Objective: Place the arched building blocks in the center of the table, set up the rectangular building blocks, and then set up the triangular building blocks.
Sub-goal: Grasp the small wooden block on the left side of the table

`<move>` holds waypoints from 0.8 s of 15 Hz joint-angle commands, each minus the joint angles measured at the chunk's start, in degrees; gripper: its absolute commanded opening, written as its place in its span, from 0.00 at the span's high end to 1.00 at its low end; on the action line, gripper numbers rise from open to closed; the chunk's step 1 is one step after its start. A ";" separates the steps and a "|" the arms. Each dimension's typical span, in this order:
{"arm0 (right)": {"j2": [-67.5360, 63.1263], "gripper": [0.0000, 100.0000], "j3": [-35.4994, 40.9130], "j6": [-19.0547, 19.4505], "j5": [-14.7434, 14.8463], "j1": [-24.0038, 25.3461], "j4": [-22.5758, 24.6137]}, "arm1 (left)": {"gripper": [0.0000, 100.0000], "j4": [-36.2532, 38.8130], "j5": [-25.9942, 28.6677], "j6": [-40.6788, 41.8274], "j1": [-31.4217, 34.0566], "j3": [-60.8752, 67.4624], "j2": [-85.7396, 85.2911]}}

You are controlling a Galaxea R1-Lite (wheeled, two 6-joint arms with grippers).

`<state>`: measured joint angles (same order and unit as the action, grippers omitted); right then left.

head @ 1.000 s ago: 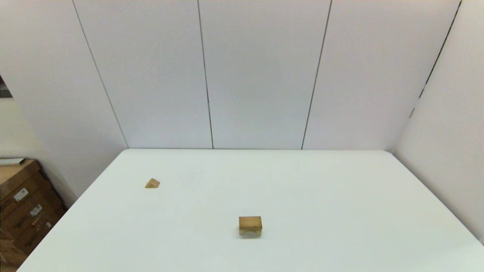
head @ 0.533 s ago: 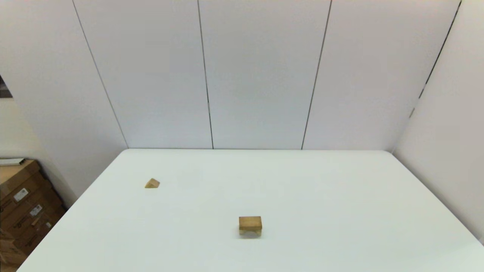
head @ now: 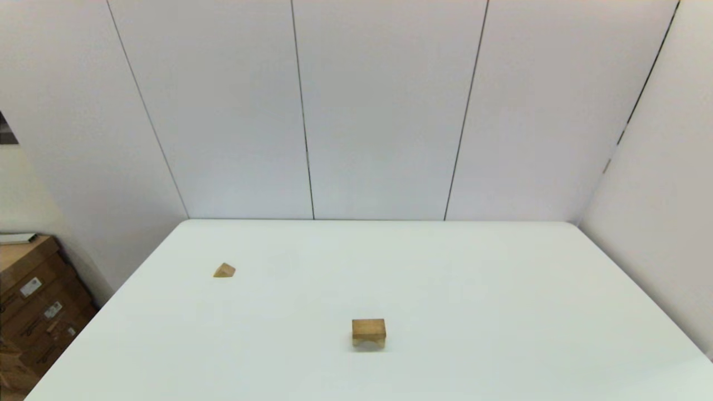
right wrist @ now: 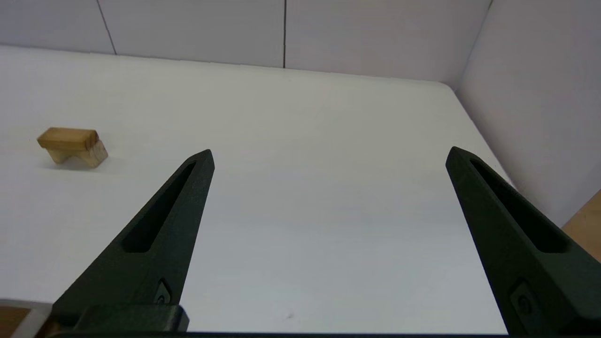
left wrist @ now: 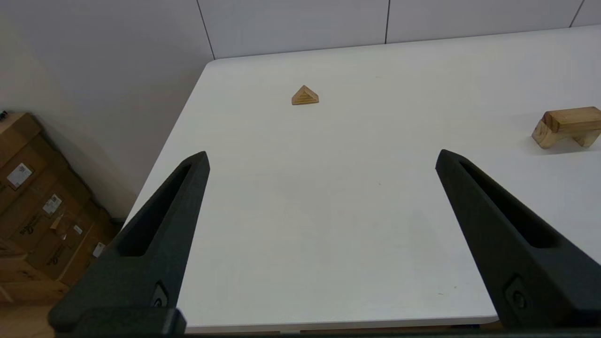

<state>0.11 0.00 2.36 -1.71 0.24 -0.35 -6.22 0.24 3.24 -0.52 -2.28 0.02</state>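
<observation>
The white surface (head: 501,289) carried everything. The arched block (head: 368,342) stood near its middle on its two feet. All places below are given from that block.

The left gripper (left wrist: 322,154) hung over the near edge, nearer the robot than the arched block and to its left. Its fingers were spread wide and held nothing. The right gripper (right wrist: 331,151) hung likewise, nearer the robot and to the arched block's right, wide open and empty.

The rectangular block (head: 368,328) appeared to lie flat on top of the arched block, touching it with edges roughly flush. The seam between the two was hard to make out. The triangular block (head: 224,270) lay well apart from the arched block, to its left and farther from the robot.

Judging by this, the step in hand was the triangular block, and the left gripper was the natural choice. It would do well to:
- close on the two flat end faces, not the slopes, which would let the block slip;
- lift clear, carry across, and lower straight down;
- release gently, since a nudge could topple the small stack.

Counted: one surface, two grippers, one arched block, one rectangular block, one triangular block.
</observation>
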 commanded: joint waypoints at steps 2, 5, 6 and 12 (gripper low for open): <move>-0.02 0.00 0.09 -0.61 0.04 0.02 0.09 | 0.00 -0.02 0.02 0.01 0.00 -0.01 0.06; -0.02 0.00 0.09 -0.61 0.04 0.02 0.09 | 0.00 -0.02 0.02 0.01 0.00 -0.01 0.06; -0.02 0.00 0.09 -0.61 0.04 0.02 0.09 | 0.00 -0.02 0.02 0.01 0.00 -0.01 0.06; -0.02 0.00 0.09 -0.61 0.04 0.02 0.09 | 0.00 -0.02 0.02 0.01 0.00 -0.01 0.06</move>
<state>0.11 0.00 1.73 -1.65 0.22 -0.24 -6.19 0.27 3.22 -0.52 -2.28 0.02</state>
